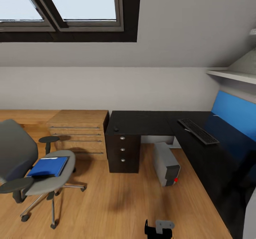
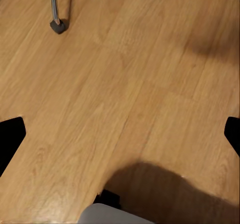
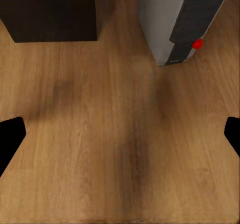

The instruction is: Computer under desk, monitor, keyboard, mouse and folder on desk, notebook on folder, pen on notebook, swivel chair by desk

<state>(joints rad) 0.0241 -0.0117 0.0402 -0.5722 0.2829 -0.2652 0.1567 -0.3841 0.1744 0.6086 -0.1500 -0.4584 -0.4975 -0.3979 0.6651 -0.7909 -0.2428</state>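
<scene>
One flat blue folder (image 1: 48, 166) lies on the grey fabric swivel chair (image 1: 21, 167).

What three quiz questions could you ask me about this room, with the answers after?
1. True or false: the blue folder lies on the swivel chair.
2. Where is the keyboard: A) floor B) desk C) dresser?
3. What stands on the floor under the desk, with a red spot on its front?

Key: 1 true. 2 B. 3 the computer.
</scene>
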